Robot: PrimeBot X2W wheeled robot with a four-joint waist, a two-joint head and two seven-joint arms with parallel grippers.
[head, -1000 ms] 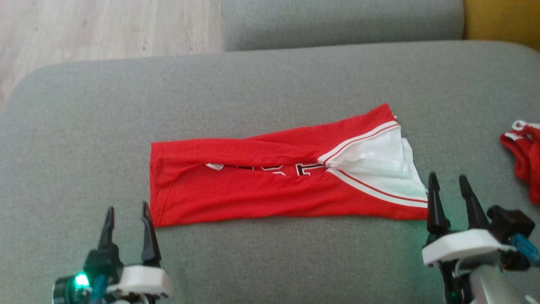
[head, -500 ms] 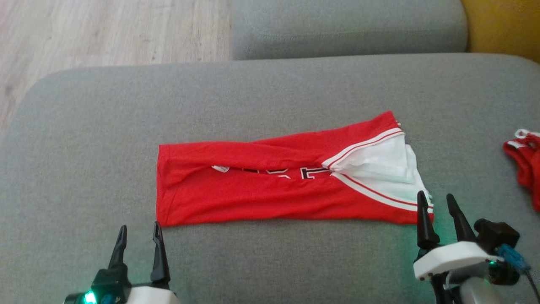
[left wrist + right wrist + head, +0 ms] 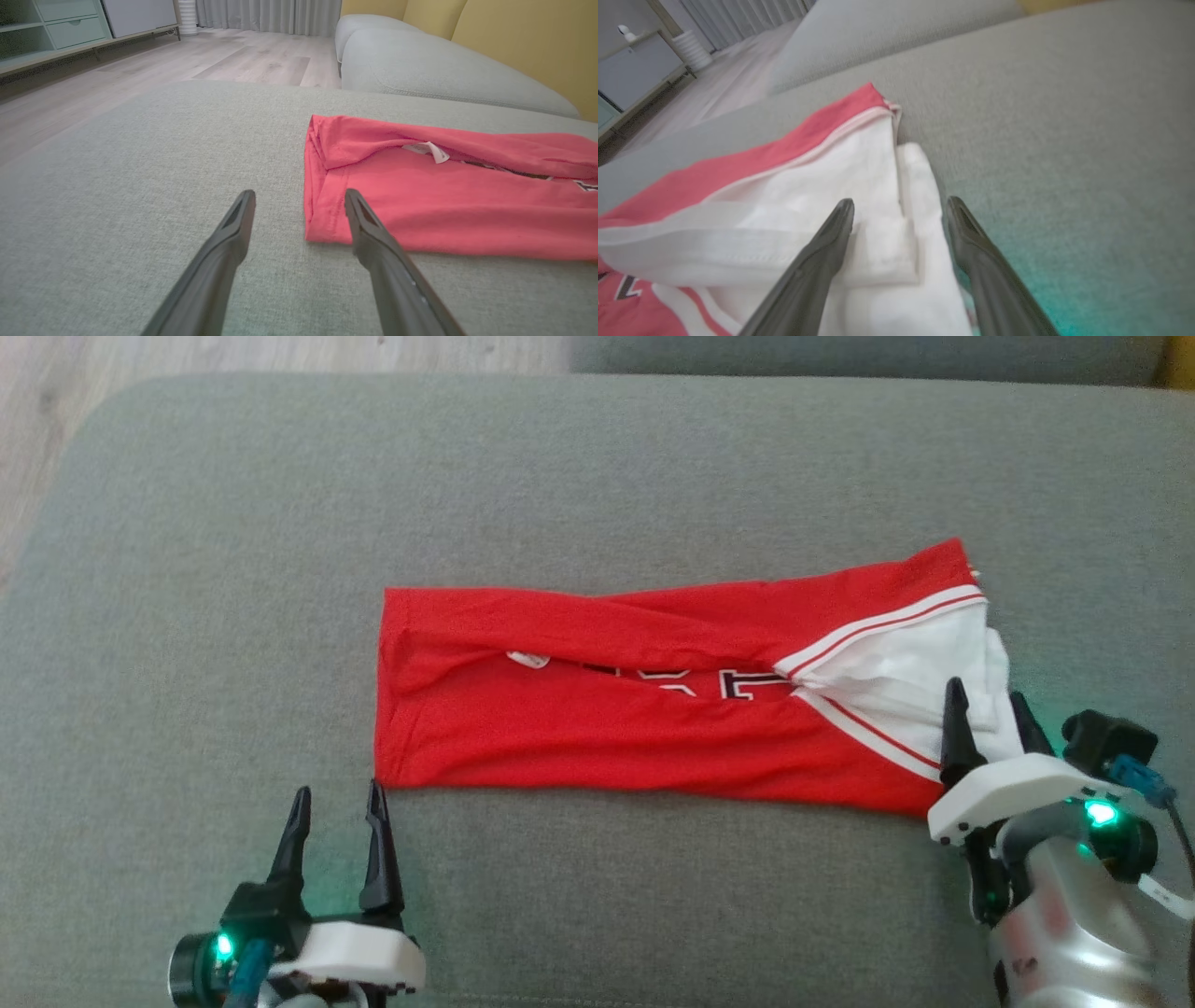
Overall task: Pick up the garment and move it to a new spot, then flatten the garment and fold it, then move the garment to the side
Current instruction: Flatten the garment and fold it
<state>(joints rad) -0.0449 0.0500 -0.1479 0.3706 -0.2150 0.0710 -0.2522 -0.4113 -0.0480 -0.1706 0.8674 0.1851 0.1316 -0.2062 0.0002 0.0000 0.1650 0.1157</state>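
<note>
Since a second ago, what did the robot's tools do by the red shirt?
The right tool crept forward over the white end of the red shirt, with its fingers open. Nothing was grabbed. The left tool stayed open by the shirt's near left corner, and the shirt lies folded as before. The camera shifted too.

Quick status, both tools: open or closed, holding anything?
Left tool: open, empty, by the garment's near left corner.
Right tool: open, empty, fingers over the garment's white end, not gripping.
</note>
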